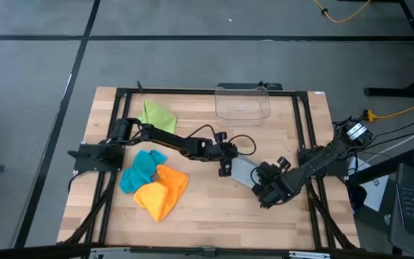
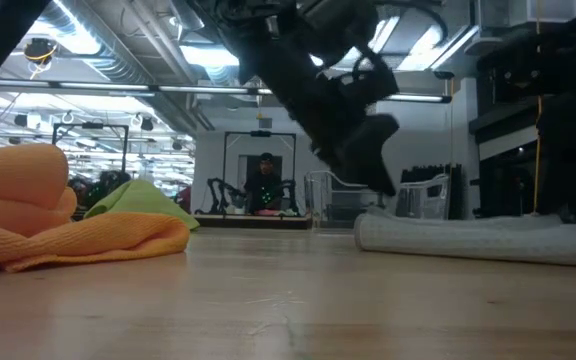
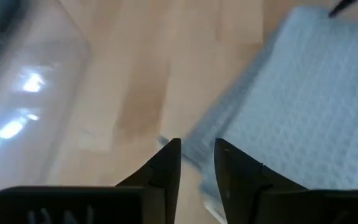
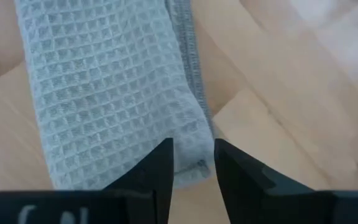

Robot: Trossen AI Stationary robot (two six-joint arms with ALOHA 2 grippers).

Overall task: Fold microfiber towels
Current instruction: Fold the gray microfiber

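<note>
The grey towel (image 1: 244, 171) lies folded at centre-right, both the left gripper (image 1: 225, 167) and right gripper (image 1: 264, 188) slightly parted and empty, while green (image 1: 157, 115), teal (image 1: 141, 170) and orange (image 1: 162, 190) towels at left remain unfolded.

Light is bright and even, coming from ceiling lamps (image 2: 78, 40) seen in the low view. The bin (image 3: 23, 93) shows glare and blur. The grey towel (image 3: 316, 99) edge is blurred; shadows are soft.

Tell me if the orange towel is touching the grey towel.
Apart. The high view shows bare table between the orange towel and the grey towel.
</note>
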